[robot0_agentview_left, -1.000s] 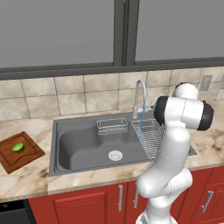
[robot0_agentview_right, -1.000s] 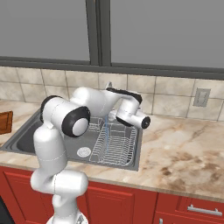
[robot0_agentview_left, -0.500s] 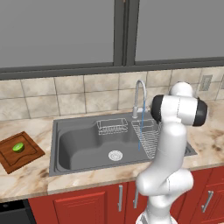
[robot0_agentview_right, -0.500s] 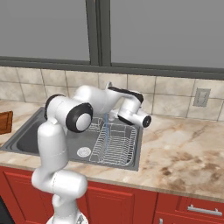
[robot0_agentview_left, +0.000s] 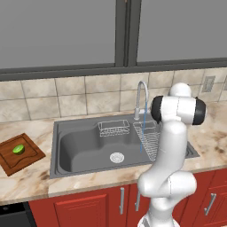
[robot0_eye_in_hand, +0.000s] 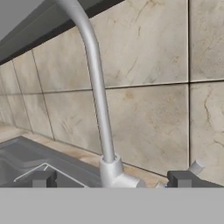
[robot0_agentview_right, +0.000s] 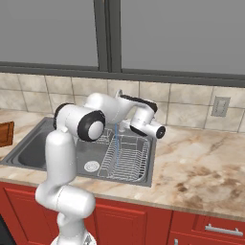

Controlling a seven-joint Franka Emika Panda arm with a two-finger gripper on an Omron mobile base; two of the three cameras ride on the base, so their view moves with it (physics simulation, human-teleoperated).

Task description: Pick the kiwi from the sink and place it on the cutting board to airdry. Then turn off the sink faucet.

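With the kiwi (robot0_agentview_left: pixel 18 149) resting on the cutting board (robot0_agentview_left: pixel 21 153) left of the sink (robot0_agentview_left: pixel 84 146), the arm has drawn closer to the sink faucet (robot0_eye_in_hand: pixel 97 98), fingers (robot0_eye_in_hand: pixel 40 179) spread wide astride its base, water running, lever untouched.

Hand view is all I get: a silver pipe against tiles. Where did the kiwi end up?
Observer: The kiwi lies on the cutting board, left of the sink.
Visitor: Is water running? I can't see the spout.
Observer: Yes, a thin blue stream falls from the sink faucet into the wire rack.
Visitor: And where's the hand itself?
Observer: In the right base view, the hand reaches toward the faucet's base, over the sink's back edge. Its fingertips stand apart on either side of the base.
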